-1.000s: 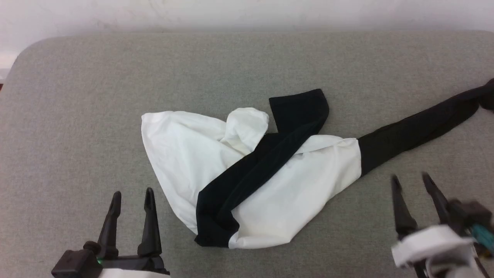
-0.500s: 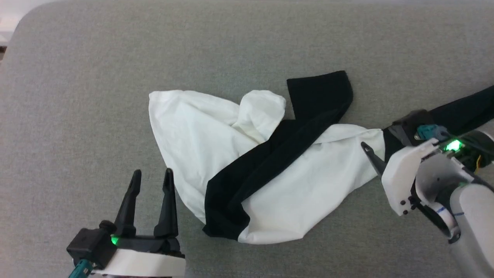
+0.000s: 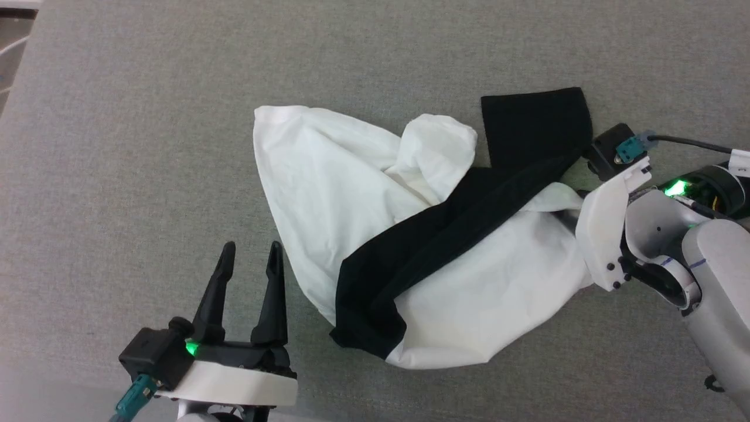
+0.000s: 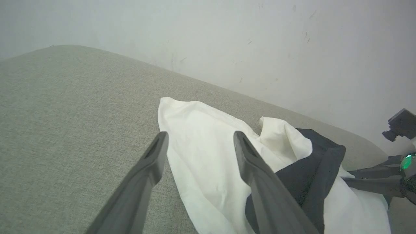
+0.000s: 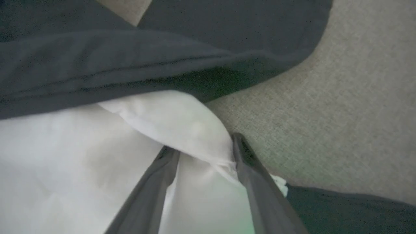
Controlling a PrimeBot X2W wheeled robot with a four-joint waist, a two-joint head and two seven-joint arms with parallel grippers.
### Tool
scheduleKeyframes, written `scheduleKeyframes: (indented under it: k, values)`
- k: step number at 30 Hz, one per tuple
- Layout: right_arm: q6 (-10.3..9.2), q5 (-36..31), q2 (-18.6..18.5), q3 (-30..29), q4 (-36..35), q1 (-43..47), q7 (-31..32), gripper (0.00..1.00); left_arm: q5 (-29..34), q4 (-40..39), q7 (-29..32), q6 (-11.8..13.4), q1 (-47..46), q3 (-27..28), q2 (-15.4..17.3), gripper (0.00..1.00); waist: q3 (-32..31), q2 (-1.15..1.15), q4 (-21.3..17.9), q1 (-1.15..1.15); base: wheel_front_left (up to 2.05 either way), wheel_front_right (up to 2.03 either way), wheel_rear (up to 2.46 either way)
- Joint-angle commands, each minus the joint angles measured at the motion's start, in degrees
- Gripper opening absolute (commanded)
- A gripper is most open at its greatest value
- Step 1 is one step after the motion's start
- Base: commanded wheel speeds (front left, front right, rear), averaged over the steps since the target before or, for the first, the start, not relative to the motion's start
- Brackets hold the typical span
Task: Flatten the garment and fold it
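Soft, limp garment (image 3: pixel 328 176): the white fold (image 5: pixel 182 123) between the parted fingers (image 5: pixel 252 182) of the right gripper (image 5: pixel 201 146), seemingly unpinched, suits gripping; left gripper (image 3: pixel 249 258) gapes empty.

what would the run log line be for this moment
T-shirt: crumpled on grey upholstered surface | left gripper: open, empty | right gripper: open, fingers astride white fold

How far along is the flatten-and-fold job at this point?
Nothing looks done: the garment lies crumpled on the grey surface, a black sleeve draped across the white body. In hand: the right claw straddles a white fold at its edge, jaws apart; the left claw is open beside the cloth. Left: spreading flat, then every fold.
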Motion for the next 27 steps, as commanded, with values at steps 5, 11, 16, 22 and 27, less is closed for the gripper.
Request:
scheduleKeyframes:
  k: [5, 11, 16, 22, 27]
  values:
    - [-0.03, 1.60, 0.87, 0.46, 2.13, -1.04, -3.14, 0.00, -0.03, 0.49, -0.27, -0.70, -1.06, 0.29, -0.16, 1.00, 0.49, 0.00, 0.01, 0.00, 0.00, 0.00, 0.00]
    - [-0.03, -0.95, -1.63, -4.49, 2.89, -5.92, -7.77, 0.00, 0.04, 0.81, -0.27, -1.05, -1.47, -0.52, -0.16, 1.00, 0.62, 0.00, -0.39, 0.00, 0.00, 0.00, 0.00]
    - [-0.03, -5.99, -6.07, -11.40, 5.80, -9.40, -7.64, 0.00, -0.45, 1.30, -0.27, -1.23, -1.91, -1.58, -0.16, 1.00, 1.66, 0.00, 1.04, 0.00, 0.00, 0.00, 0.00]
    - [-0.03, -15.05, -11.01, -19.93, 9.29, -11.37, -9.42, 0.00, -0.96, 2.07, -0.27, -1.28, -2.49, -2.21, -0.16, 1.00, 3.55, 0.00, 3.65, 0.00, 0.00, 0.00, 0.00]
    - [-0.03, -24.13, -9.79, -27.17, 12.78, -11.91, -15.34, 0.71, -1.18, 2.78, -0.27, -1.61, -3.64, -2.76, -0.16, 1.00, 4.97, 0.00, 5.30, 0.00, 0.00, 0.00, 0.00]
